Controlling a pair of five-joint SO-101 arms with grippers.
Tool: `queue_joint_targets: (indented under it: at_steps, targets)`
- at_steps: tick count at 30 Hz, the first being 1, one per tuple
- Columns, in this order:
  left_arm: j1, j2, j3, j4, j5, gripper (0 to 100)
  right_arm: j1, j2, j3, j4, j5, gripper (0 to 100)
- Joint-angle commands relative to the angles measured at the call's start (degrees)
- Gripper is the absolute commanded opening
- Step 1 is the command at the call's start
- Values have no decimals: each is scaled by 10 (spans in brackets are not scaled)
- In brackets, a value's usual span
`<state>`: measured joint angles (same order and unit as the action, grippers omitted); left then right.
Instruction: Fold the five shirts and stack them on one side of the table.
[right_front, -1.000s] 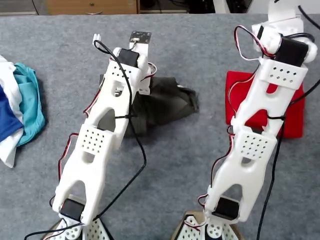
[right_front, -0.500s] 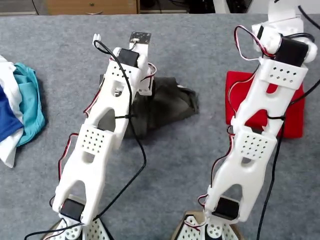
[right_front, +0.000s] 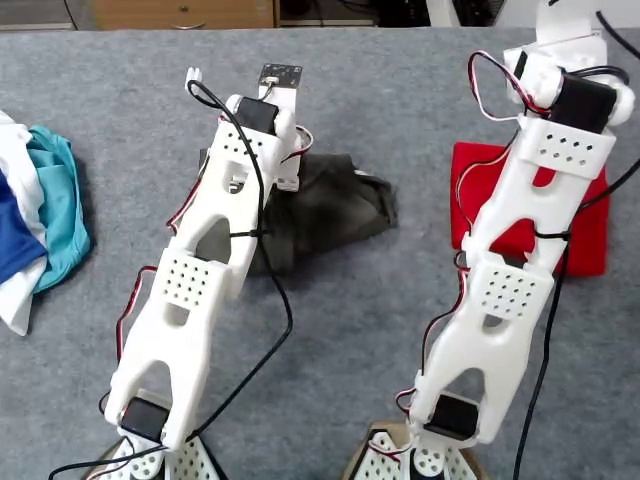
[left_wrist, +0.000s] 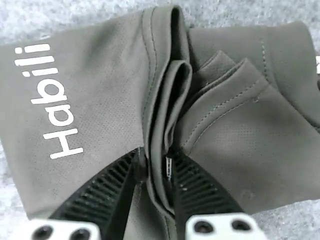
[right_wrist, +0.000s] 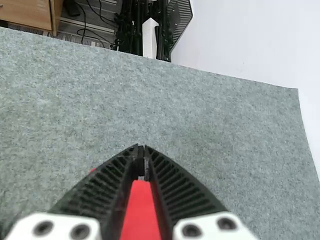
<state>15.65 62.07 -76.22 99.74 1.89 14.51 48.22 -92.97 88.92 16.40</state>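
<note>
No change: left gripper (left_wrist: 155, 165) stays clamped on olive shirt (left_wrist: 90, 100) fold; right gripper (right_wrist: 141, 162) closed over red shirt (right_front: 472, 190), 3 o'clock.

1. The crumpled shirt (right_front: 335, 205) lies mid-way across the table (right_front: 400, 100). My left gripper (left_wrist: 155, 167) is on it, with a fold pinched between the fingers.
2. Right of the crumpled shirt, well apart, lies a folded shirt (right_front: 592, 245), under my right gripper (right_wrist: 141, 162).
3. Far left of the crumpled shirt, a heap of shirts (right_front: 45, 215) sits at the table's edge.
</note>
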Motion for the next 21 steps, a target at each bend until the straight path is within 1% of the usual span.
queue_joint_targets:
  at_steps: [1, 5, 8, 14, 17, 21]
  targets:
    - [-9, -15, -25, 4, -2, 74, 7, -31, -26, -11, 0, 5]
    - [-9, -15, -22, 2, 14, 70, 7, -31, -26, -11, 0, 5]
    - [-9, -14, -19, -10, 29, 14, 7, -31, -26, -11, 0, 5]
    - [0, -21, -26, -11, 67, 18, 8, -31, -27, -11, 0, 5]
    - [18, -21, -61, 4, 98, 18, 8, -31, -27, -11, 0, 5]
    - [48, -21, -127, 8, 120, 18, 10, -32, -27, -11, 0, 5]
